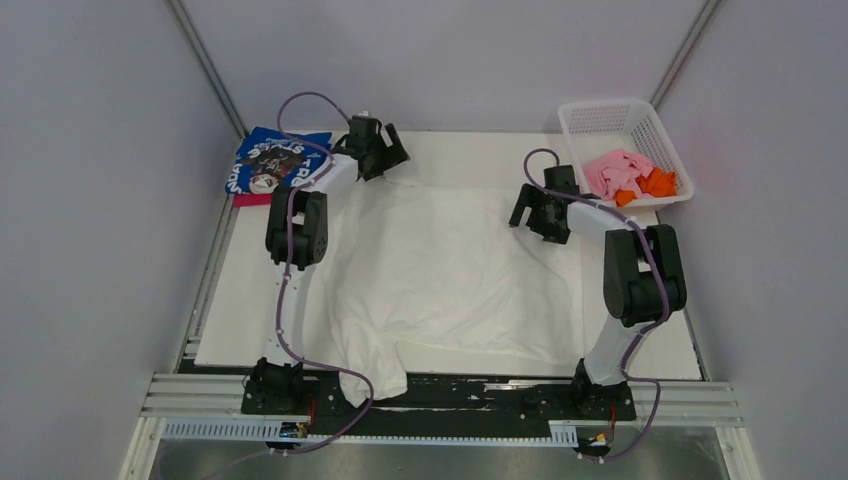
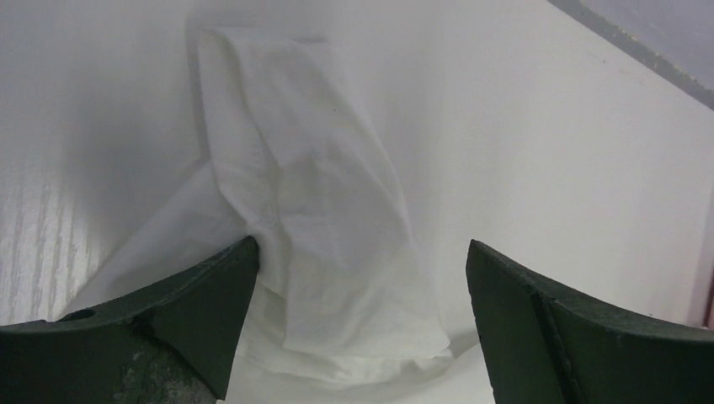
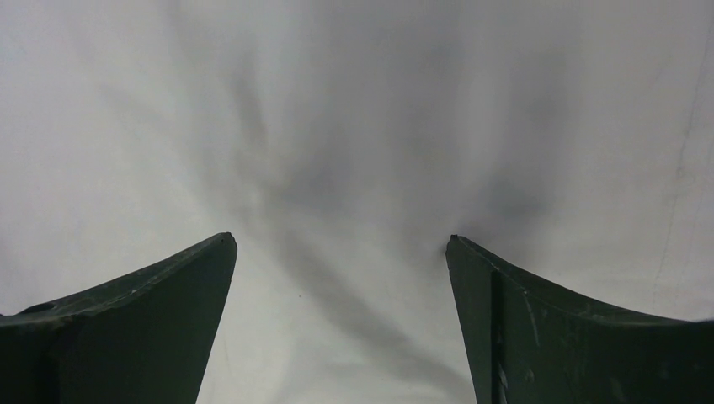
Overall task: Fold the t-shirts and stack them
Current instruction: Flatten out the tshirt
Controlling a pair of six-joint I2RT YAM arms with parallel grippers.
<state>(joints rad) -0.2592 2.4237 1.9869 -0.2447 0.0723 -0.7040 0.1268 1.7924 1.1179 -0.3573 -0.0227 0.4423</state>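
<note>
Wide open, the left tool (image 2: 362,278) and right tool (image 3: 341,252) are held over the white t-shirt (image 1: 450,270), spread on the worktop (image 1: 460,155) left of the basket (image 1: 600,118), its light, limp cloth judged best pinched at a doubled edge (image 2: 311,194).

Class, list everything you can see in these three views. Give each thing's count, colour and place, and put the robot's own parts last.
white t-shirt: one, white, spread across the middle of the table, hem over the near edge
blue t-shirt: one, blue with white lettering, far left corner
magenta cloth: one, only an edge showing under the blue t-shirt
pink cloth: one, in the basket
orange cloth: one, in the basket beside the pink cloth
basket: one, white lattice, far right corner
table: one, white
left arm, right arm: black and white, bases at the near edge
left gripper: black, open over a fold of the white t-shirt
right gripper: black, open over the white t-shirt
</note>
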